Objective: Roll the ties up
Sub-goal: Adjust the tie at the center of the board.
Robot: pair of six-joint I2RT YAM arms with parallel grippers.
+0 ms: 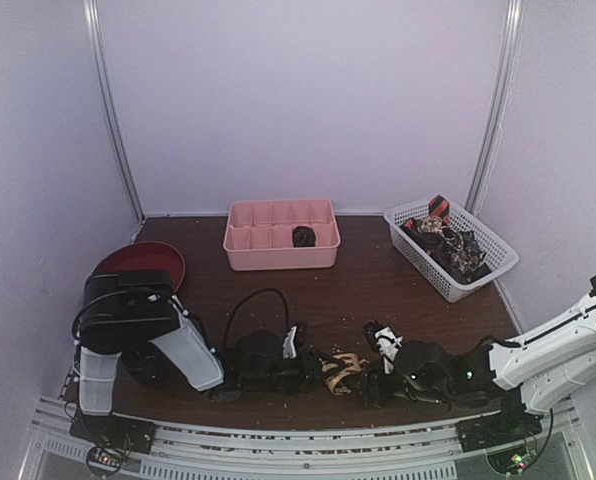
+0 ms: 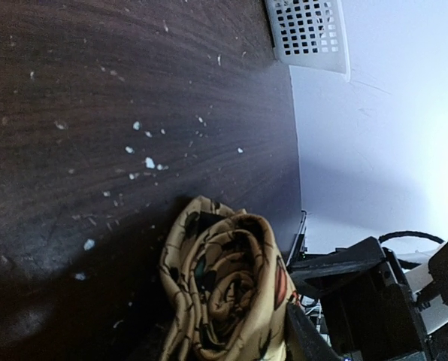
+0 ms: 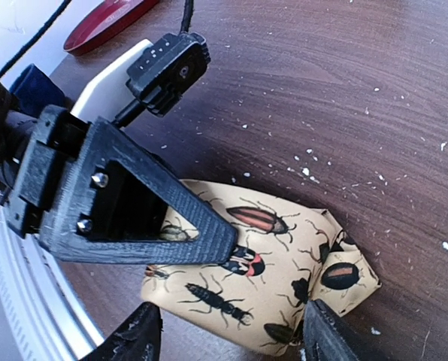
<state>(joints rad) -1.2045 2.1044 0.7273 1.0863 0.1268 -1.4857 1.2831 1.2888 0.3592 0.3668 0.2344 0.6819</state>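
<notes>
The dark brown wooden worktop (image 1: pixel 358 290) fills the space between pale walls, and the two arms lie low over its near edge, the left arm (image 1: pixel 128 320) and the right arm (image 1: pixel 558 350) reaching toward each other. At the far side stands a pink tray (image 1: pixel 278 255) divided into compartments. To its right there is a white basket (image 1: pixel 478 280) with a heap of dark and red-patterned ties (image 1: pixel 453 245) inside. A red plate (image 1: pixel 128 262) lies at the far left, partly behind the left arm. Between the two tools, close to the near edge, lies the tan tie (image 3: pixel 284 263), printed with beetles. It rests on the worktop, and in the left wrist view it is wound into a loose coil. The right tool (image 3: pixel 231 338) is open: its two fingertips (image 3: pixel 141 335) stand well apart at the near side of the tie, with fabric showing between them. The left tool (image 3: pixel 156 218) has one black triangular finger lying over the other side of the tie; if its jaws are closed on the fabric, I cannot tell. One small dark rolled tie (image 1: pixel 303 236) sits in a compartment toward the right of the pink tray. Many pale crumbs (image 2: pixel 149 162) are scattered on the wood.
</notes>
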